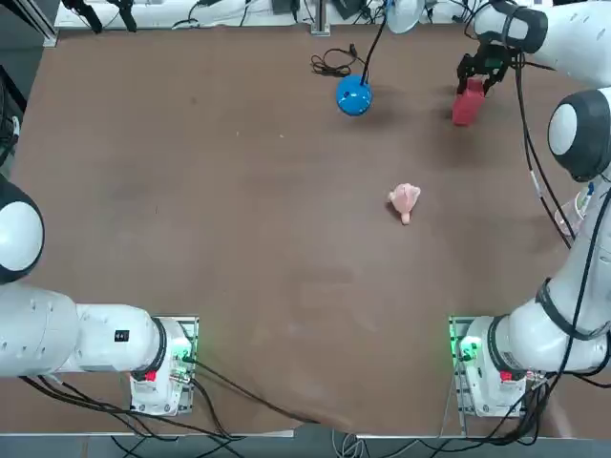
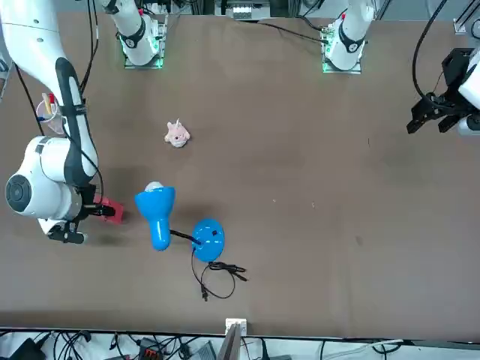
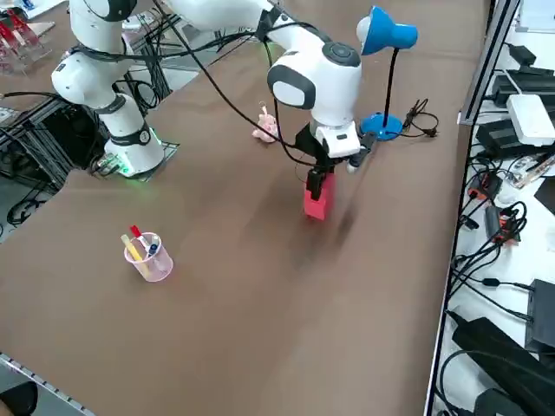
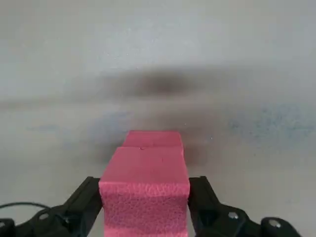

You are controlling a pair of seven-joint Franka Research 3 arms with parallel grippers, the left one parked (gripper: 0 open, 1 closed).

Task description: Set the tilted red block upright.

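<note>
The red block (image 1: pixel 466 107) (image 3: pixel 317 201) stands on the brown table at its far right, and in the right side view it looks upright on its base. My right gripper (image 3: pixel 326 166) hangs straight above it, reaching down over its top. In the wrist view the block (image 4: pixel 145 163) fills the space between the two black fingers (image 4: pixel 89 197), which flank its sides; the gripper (image 4: pixel 145 190) looks open around it. From the front the block (image 2: pixel 109 211) pokes out beside the gripper's white wrist.
A blue desk lamp (image 1: pixel 353 95) (image 3: pixel 386 30) with a black cable (image 1: pixel 329 65) stands just left of the block. A pale pink lumpy object (image 1: pixel 405 200) lies nearer mid-table. A clear cup of pens (image 3: pixel 147 256) sits near the right edge.
</note>
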